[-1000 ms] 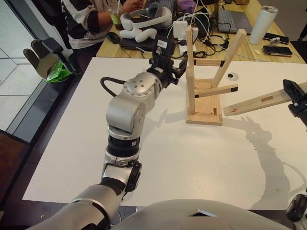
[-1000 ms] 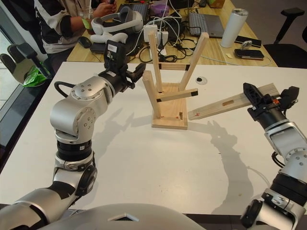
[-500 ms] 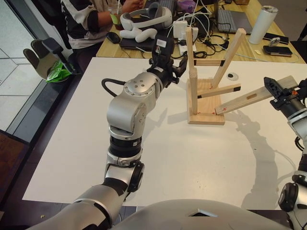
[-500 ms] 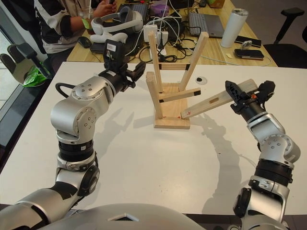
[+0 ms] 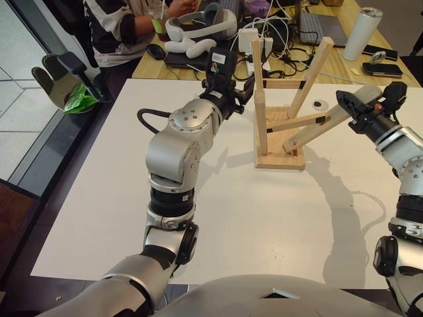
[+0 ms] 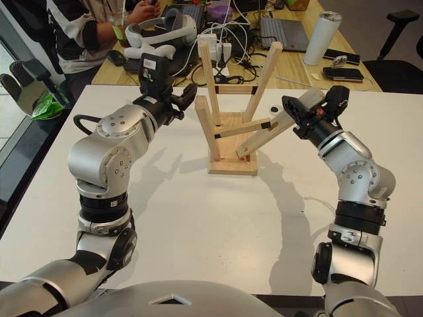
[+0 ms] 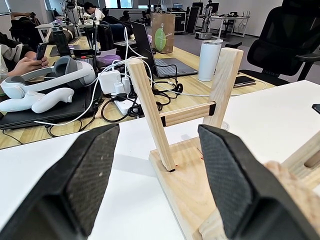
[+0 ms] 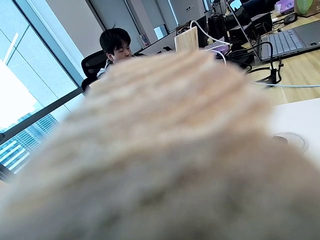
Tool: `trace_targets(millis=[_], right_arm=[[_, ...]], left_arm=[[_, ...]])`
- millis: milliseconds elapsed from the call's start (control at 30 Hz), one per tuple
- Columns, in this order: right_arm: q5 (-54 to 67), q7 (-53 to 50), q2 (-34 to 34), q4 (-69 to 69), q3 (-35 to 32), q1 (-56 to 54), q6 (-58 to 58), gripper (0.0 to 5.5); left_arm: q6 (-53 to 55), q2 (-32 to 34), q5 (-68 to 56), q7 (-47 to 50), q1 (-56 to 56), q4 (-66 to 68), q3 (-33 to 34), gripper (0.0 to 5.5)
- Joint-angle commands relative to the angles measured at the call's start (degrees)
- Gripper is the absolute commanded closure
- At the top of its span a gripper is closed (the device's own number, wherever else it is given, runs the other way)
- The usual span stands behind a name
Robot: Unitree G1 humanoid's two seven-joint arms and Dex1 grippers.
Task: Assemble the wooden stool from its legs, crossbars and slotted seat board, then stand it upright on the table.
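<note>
The stool stands upside down on the white table, its seat board (image 5: 279, 157) flat and three legs (image 5: 260, 99) pointing up, joined by crossbars (image 5: 299, 123). My right gripper (image 5: 360, 105) is shut on the upper end of a fourth slotted leg (image 6: 271, 132), blurred close in the right wrist view (image 8: 175, 150). That leg slants down to the left. Its red-marked lower end rests at the board's near right corner. My left gripper (image 5: 234, 92) is open beside the near left leg, and between its pads (image 7: 85, 175) nothing is held.
Behind the table is a wooden desk with a headset (image 5: 201, 26), cables, a laptop, a white tumbler (image 5: 362, 32) and phones. A round grommet (image 5: 320, 104) lies right of the stool. The near half of the table (image 5: 264, 224) is bare.
My right arm has swung the slotted leg leftward, bringing the lower end onto the seat board. The left gripper has hardly moved.
</note>
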Motion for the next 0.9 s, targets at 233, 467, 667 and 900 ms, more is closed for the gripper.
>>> trace_targets(millis=[233,467,667,900], right_arm=[[-2.83,-0.21,-2.84,-1.72,-0.55,-1.79,2.04,4.53],[-1.73,-2.29,-4.28,-4.72,-4.72,1.47,5.62,4.53],[1.23,-5.5,-0.43,-7.98,-8.02,1.91,6.45,4.53],[2.6,-6.76,0.62,-8.21,-11.0,7.12,7.48,4.53]], left_arm=[[-0.38,-0.35,0.48,2.04,1.33,-0.98,0.74,2.59],[-1.36,-1.55,1.05,5.26,1.63,-1.64,3.51,2.59],[-5.71,-4.18,1.87,10.0,1.16,-1.44,7.32,2.59],[-7.4,-4.72,2.11,11.57,2.21,-1.92,7.69,2.59]])
